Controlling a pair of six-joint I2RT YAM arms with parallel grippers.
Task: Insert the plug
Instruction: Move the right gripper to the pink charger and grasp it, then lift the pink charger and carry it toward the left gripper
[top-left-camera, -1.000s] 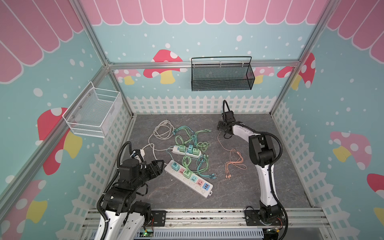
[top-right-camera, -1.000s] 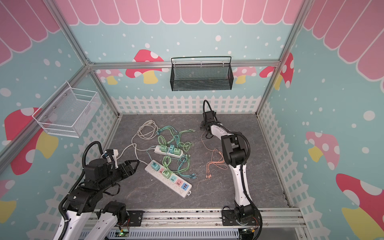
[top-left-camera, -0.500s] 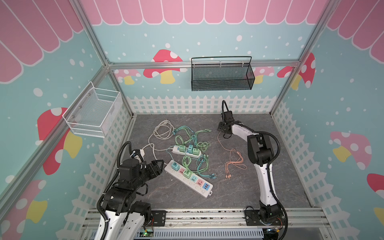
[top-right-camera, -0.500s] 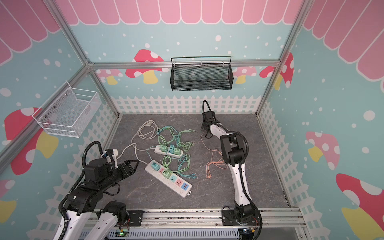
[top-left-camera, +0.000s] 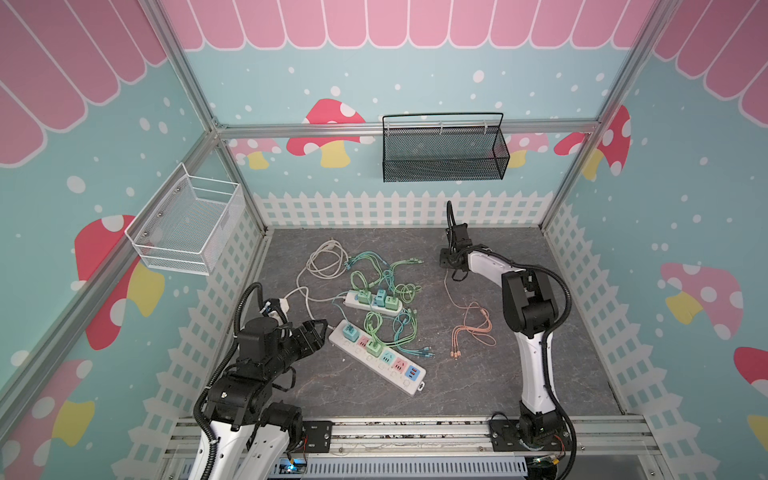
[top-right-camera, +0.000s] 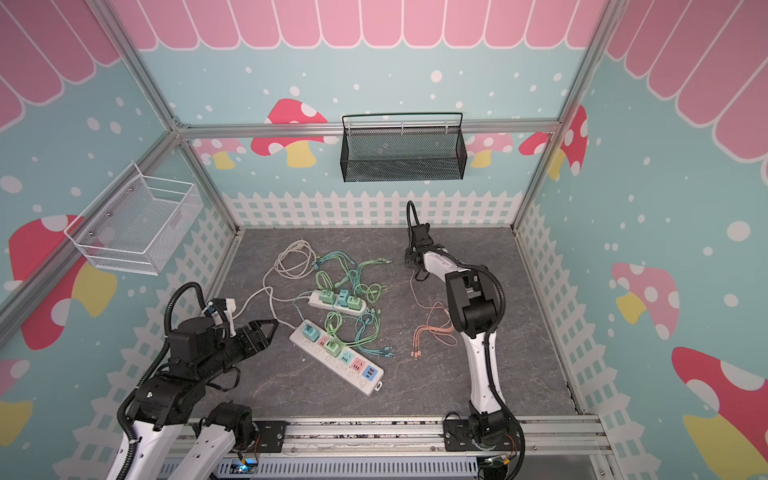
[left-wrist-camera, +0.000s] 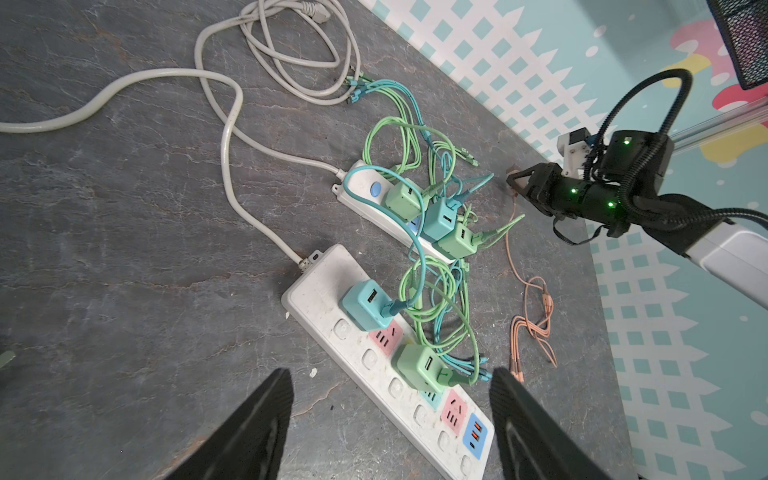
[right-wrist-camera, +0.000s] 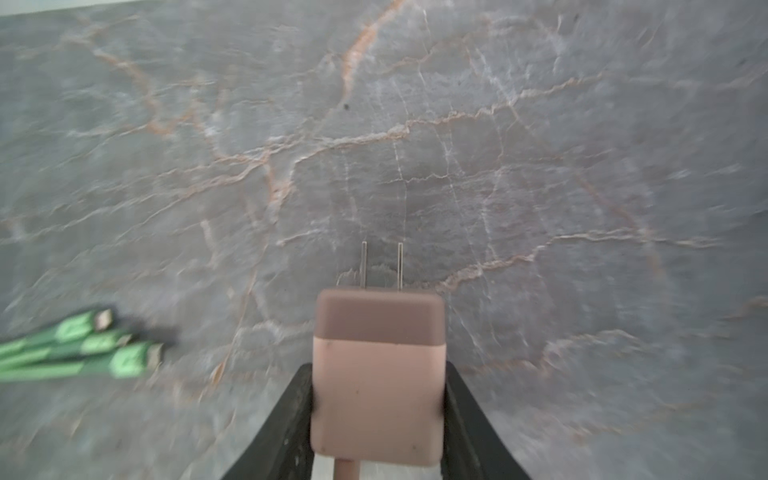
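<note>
In a top view: right pincer (top-left-camera: 446, 262) low at the rear of the desk (top-left-camera: 478, 395), peach cable (top-left-camera: 471, 328) running from it. A green-teal cable tangle (top-left-camera: 401, 328) lies between it and the long power strip (top-left-camera: 376, 361). Left wrist: left pincer (left-wrist-camera: 390, 374) spread over that strip. Right wrist: pink plug (right-wrist-camera: 376, 399) pinched in the right pincer, prongs exposed.

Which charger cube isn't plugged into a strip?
The pink cube, held in the right gripper, prongs bare; green cubes and blue cubes all sit in strips.

The plug (right-wrist-camera: 378, 374) is noted as dusty pink, darker-banded at the prong end. The tabletop (right-wrist-camera: 540, 166) is recorded grey, veined orange and white. The power strip (left-wrist-camera: 316, 286) is seen white, its sockets (left-wrist-camera: 386, 338) pink, teal, blue; cable ends (right-wrist-camera: 124, 359), bright green.
</note>
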